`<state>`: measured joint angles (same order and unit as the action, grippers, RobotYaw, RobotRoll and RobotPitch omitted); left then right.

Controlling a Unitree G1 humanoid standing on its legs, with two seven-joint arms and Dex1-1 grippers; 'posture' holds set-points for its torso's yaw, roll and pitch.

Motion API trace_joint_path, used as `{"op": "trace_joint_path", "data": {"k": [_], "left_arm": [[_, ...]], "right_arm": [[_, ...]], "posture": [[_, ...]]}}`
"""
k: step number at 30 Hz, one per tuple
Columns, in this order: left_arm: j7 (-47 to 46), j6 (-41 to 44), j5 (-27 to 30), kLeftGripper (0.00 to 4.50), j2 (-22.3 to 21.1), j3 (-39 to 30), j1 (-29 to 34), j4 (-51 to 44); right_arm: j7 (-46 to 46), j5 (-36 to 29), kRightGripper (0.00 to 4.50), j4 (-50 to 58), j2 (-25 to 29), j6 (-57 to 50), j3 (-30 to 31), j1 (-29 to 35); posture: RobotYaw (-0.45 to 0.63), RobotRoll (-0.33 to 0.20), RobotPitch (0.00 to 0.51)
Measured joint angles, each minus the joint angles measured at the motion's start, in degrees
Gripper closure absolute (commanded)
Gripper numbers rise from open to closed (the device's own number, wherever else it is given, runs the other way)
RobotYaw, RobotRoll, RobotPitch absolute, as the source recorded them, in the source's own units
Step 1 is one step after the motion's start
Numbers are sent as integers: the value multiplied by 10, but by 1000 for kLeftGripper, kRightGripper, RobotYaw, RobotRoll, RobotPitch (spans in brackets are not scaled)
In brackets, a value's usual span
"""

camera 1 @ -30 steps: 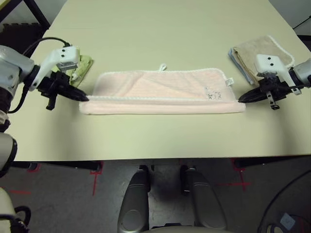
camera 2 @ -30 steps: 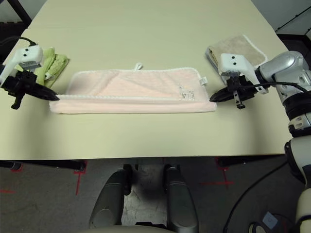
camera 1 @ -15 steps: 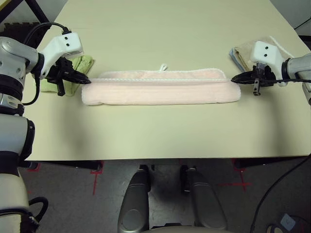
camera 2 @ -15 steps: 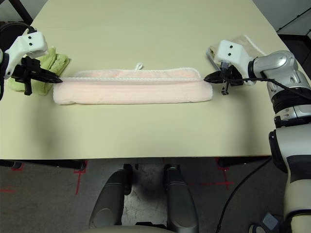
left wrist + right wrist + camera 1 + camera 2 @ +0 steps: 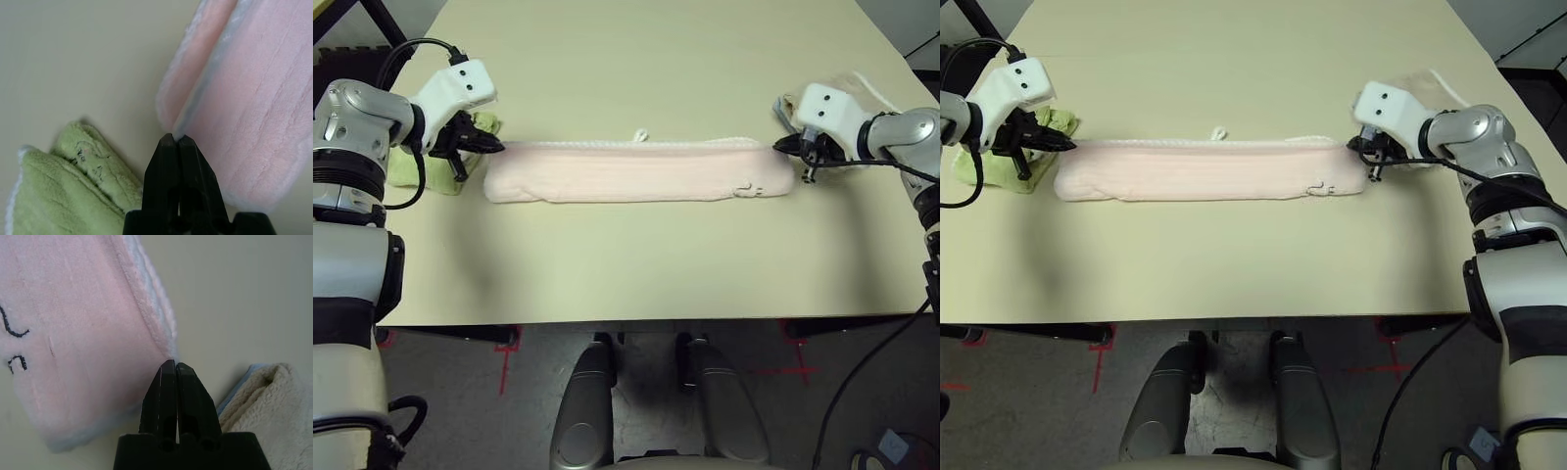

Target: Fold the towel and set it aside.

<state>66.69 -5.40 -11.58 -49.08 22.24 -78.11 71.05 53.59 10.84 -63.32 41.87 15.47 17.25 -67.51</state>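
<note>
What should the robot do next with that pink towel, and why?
Probably open both claws and let go: the towel already lies as a long folded strip on the table, with the left claw and right claw shut on its far corners.

The towel (image 5: 636,171) lies across the surface (image 5: 636,264) in front of me, between my left end effector (image 5: 497,148) and right end effector (image 5: 777,147). A second towel (image 5: 411,168) sits beside its left end, a third (image 5: 274,416) by its right.
</note>
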Motion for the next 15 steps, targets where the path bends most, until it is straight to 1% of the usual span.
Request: {"op": "trace_joint_path", "data": {"k": [6, 15], "left_arm": [[-16, -6, -18, 4486, 8, -10, 1, 11], [-30, -21, -32, 4486, 17, -16, 2, 17]], "right_arm": [[-15, 17, 4500, -10, -9, 4, 0, -5], [-17, 24, 4500, -16, -9, 5, 0, -4]], "posture": [[26, 0, 254], [18, 0, 254]]}}
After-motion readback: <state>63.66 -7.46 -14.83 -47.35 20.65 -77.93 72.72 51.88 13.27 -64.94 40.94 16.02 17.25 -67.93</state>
